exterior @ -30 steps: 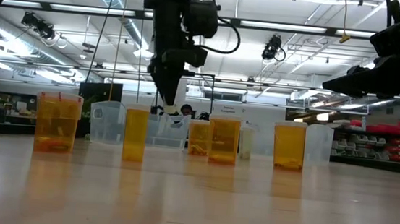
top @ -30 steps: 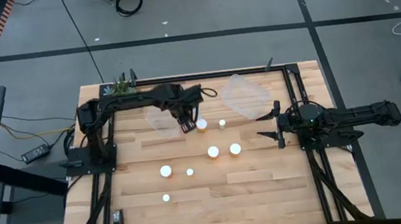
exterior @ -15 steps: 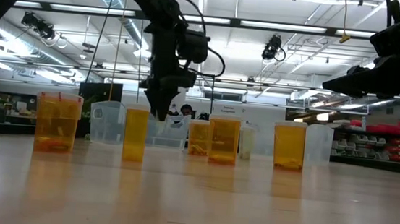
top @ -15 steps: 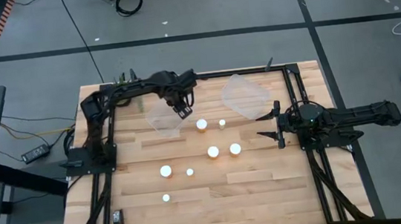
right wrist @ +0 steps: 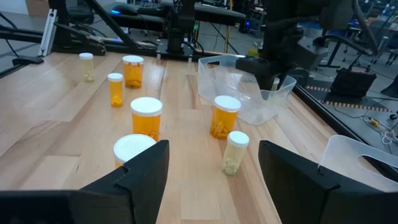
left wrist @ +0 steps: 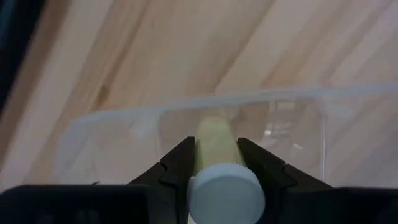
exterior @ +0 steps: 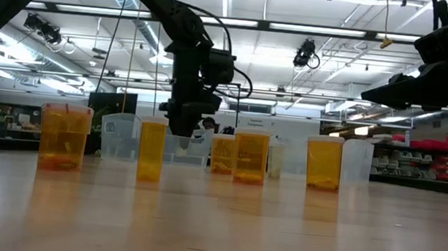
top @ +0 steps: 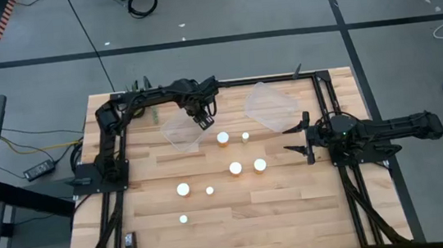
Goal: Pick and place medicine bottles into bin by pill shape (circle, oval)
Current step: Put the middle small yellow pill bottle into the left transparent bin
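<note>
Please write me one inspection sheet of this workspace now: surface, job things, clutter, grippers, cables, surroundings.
Surface: wooden table, black frame rails along its sides.
Job's things: seven white-capped bottles standing loose on the table; an eighth, small bottle held over the left clear bin; second clear bin farther right.
Clutter: a green plant at the back left corner, a small black object at the front left.
Grippers: left gripper over the left bin's edge, jaws shut on the small bottle; right gripper waits at the right side, jaws apart, empty.
Cables: a cable and a black coil on the floor.
Surroundings: grey floor; workshop hall behind.
</note>
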`<state>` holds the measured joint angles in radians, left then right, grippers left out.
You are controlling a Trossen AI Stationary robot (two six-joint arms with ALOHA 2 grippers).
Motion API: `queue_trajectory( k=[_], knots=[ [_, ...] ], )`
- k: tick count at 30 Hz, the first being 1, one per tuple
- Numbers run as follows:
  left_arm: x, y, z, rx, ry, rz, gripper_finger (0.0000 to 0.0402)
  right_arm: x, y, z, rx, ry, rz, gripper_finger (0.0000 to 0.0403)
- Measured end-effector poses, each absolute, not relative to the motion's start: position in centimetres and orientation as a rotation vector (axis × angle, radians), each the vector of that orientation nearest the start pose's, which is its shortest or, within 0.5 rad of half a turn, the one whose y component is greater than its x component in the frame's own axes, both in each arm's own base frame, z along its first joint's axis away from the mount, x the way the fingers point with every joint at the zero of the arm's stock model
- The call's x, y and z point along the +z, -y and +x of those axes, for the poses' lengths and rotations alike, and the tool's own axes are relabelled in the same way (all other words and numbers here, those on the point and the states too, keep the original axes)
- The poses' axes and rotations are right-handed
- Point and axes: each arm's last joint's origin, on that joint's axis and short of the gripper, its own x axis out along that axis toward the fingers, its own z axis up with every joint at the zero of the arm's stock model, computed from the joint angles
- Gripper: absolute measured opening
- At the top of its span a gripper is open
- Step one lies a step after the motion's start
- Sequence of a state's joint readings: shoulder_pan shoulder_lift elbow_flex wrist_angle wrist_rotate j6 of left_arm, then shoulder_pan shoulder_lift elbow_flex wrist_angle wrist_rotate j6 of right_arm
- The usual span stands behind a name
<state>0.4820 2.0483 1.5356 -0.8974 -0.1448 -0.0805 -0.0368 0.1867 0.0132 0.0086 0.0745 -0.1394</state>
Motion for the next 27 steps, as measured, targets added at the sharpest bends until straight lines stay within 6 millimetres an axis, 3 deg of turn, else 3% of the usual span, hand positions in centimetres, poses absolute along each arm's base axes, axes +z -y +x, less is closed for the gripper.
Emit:
queue_trajectory(
  k=[4,12,27],
  knots=[
    [16.3,-18.9,35.3,0.574,-1.433,-0.315,0.0122,15.3,0.6,10.7,-0.099,-0.173,-0.142,0.0255],
    [16.1,-19.0,35.5,0.575,-1.424,-0.312,0.0126,15.3,0.6,10.7,-0.099,-0.174,-0.142,0.0255],
    [16.0,-19.1,35.6,0.588,-1.416,-0.307,0.022,15.3,0.6,10.7,-0.099,-0.174,-0.142,0.0255]
  ],
)
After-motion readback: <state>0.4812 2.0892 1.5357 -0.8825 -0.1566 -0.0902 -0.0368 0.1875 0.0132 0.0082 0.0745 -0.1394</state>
